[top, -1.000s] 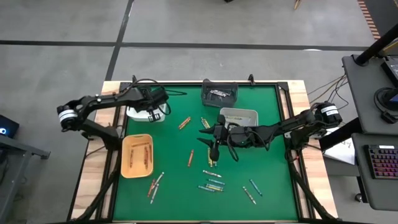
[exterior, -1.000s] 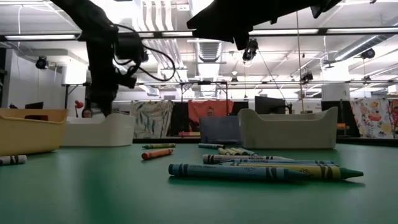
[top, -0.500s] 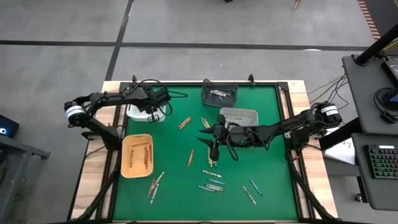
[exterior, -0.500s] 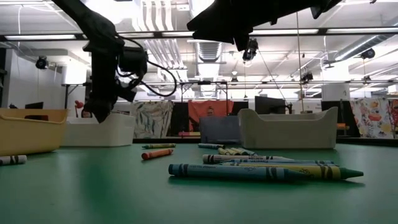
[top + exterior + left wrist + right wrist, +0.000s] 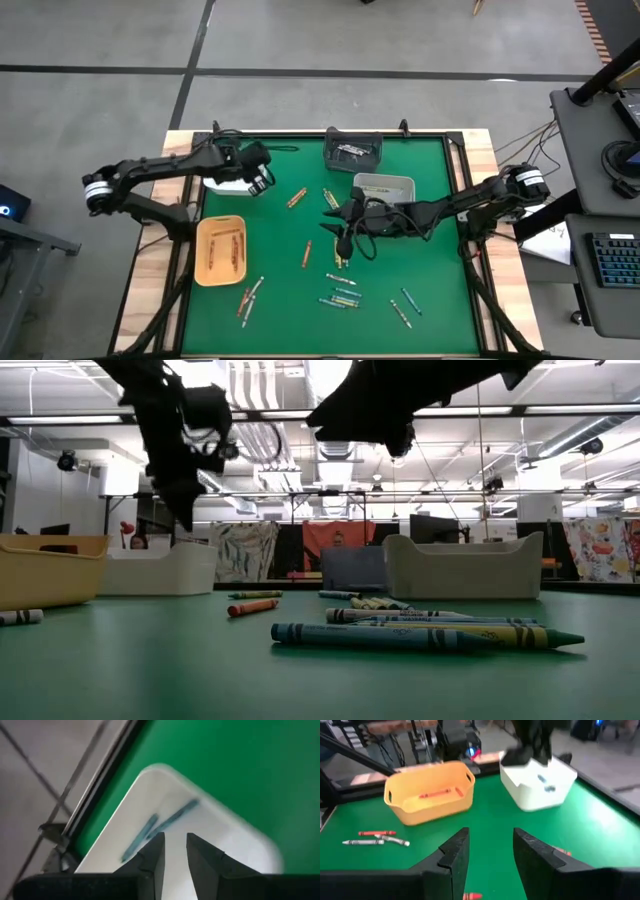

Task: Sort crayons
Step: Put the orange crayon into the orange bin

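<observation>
While the left claw (image 5: 262, 183) hangs over the white tray (image 5: 222, 182), slightly parted and empty, two blue crayons (image 5: 159, 826) lie inside. The right claw (image 5: 342, 243), spread and empty, hovers over loose crayons (image 5: 343, 290) on the green surface (image 5: 420, 200). Crowded sticks there may cause a double pick, I think.

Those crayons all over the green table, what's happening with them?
Two robot arms are sorting crayons into bins by colour. The left pincer hangs over the white bin, which holds blue-green ones, its fingers slightly apart and empty. The right pincer hovers open above loose crayons mid-table. The yellow bin holds red ones.
</observation>
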Action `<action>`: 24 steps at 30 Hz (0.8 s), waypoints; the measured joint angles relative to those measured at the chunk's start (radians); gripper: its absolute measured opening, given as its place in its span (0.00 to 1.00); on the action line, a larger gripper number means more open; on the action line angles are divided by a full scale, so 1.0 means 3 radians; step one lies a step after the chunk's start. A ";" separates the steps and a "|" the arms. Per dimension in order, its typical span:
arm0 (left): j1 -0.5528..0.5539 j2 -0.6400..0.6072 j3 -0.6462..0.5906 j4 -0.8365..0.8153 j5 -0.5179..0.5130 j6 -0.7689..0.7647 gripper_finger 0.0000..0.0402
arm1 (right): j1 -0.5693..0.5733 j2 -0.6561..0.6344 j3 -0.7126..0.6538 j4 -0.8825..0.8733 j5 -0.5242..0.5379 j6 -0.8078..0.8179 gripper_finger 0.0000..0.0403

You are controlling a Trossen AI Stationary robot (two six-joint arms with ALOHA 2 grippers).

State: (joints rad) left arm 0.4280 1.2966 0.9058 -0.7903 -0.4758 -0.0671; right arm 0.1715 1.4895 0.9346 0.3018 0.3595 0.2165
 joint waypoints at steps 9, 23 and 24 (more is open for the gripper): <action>-0.0879 -0.0323 -0.0060 0.0844 -0.0023 -0.0355 0.16 | 0.0001 0.0010 0.0603 -0.1532 -0.0110 0.0528 0.35; -0.1919 -0.0221 -0.0217 0.2163 -0.0042 -0.0155 0.16 | 0.0019 0.0010 0.0746 -0.2501 -0.1314 0.1552 0.32; -0.1953 -0.0218 -0.0217 0.2169 -0.0042 -0.0155 0.16 | 0.0033 0.0010 0.0746 -0.2583 -0.1315 0.1613 0.32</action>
State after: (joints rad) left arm -0.1579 1.2312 0.8406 -0.1396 -0.4885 -0.1136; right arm 0.1813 1.4925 1.1584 -0.4730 -0.0349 0.7003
